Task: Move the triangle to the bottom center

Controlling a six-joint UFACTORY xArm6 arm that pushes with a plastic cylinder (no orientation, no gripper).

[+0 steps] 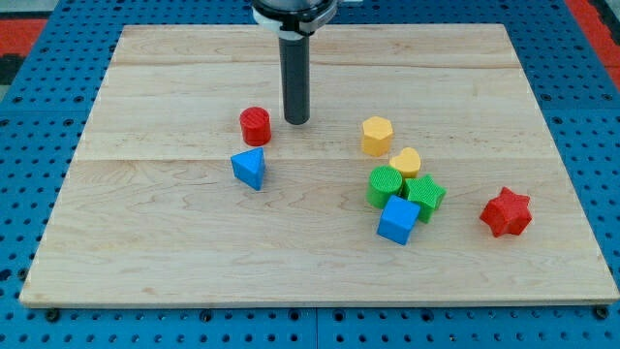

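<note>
Lying across almost the whole view is the wooden counter (194, 271), and the blocks are sitting on it in two groups. The bigger group is standing at the view's right: a yellow hexagon block (377, 136), a yellow heart block (406, 162), a green round block (385, 185), a green star block (424, 194) and a blue cube (398, 220), close together, with a red star block (507, 212) a little apart from them.

The rod is coming down from the view's top, and my tip (296, 121) is moving just to the right of the red cylinder (255, 126). There are no fingers here, so nothing is spreading or pinching.

The blue triangle (250, 168) is lying left of centre, below the red cylinder. From my tip it is lying down and to the left. I am judging that my tip must first go around to its upper-left side, because bottom centre is lying down and a little right of it.
</note>
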